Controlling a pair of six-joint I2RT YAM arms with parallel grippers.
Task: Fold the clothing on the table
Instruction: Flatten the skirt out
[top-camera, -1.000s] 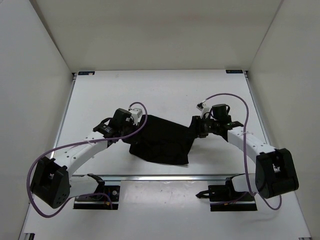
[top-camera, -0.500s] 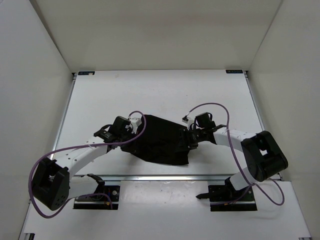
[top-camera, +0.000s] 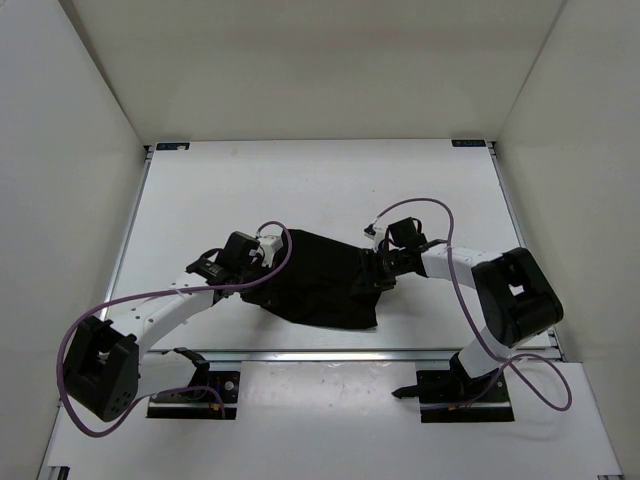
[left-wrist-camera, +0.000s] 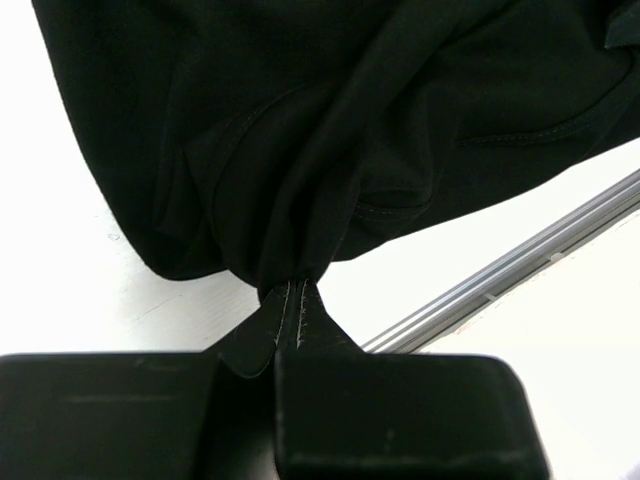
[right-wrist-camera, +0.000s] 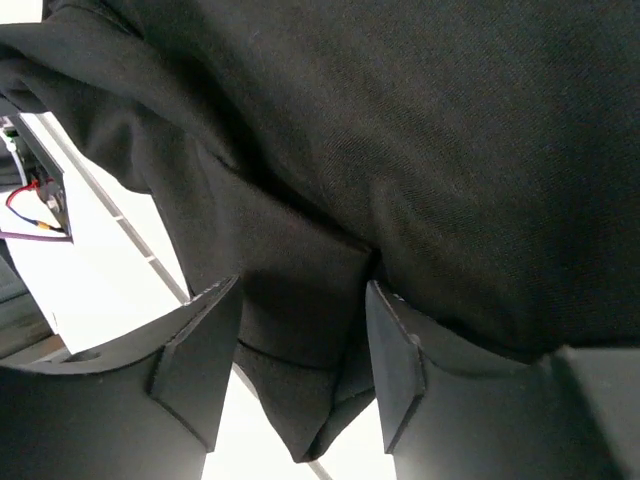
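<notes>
The black clothing (top-camera: 320, 282) lies bunched on the white table (top-camera: 300, 180), near its front rail. My left gripper (top-camera: 262, 264) is at the garment's left edge. In the left wrist view it (left-wrist-camera: 283, 320) is shut on a stitched hem of the clothing (left-wrist-camera: 330, 120), which fans out from the pinch. My right gripper (top-camera: 378, 272) is at the garment's right edge. In the right wrist view it (right-wrist-camera: 300, 320) stands open, its fingers (right-wrist-camera: 200, 350) well apart. A limp fold of the clothing (right-wrist-camera: 420, 130) hangs between them, not pinched.
The silver front rail (top-camera: 330, 352) runs just below the garment and shows close by in the left wrist view (left-wrist-camera: 500, 285). Purple cables (top-camera: 150, 295) loop from both arms. White walls enclose the table on three sides. The arm bases (top-camera: 195, 392) sit at the near edge.
My right arm has swung left, bringing its gripper onto the garment's right edge, and its jaws have widened a little. The left gripper has held its pinch and shifted slightly.
</notes>
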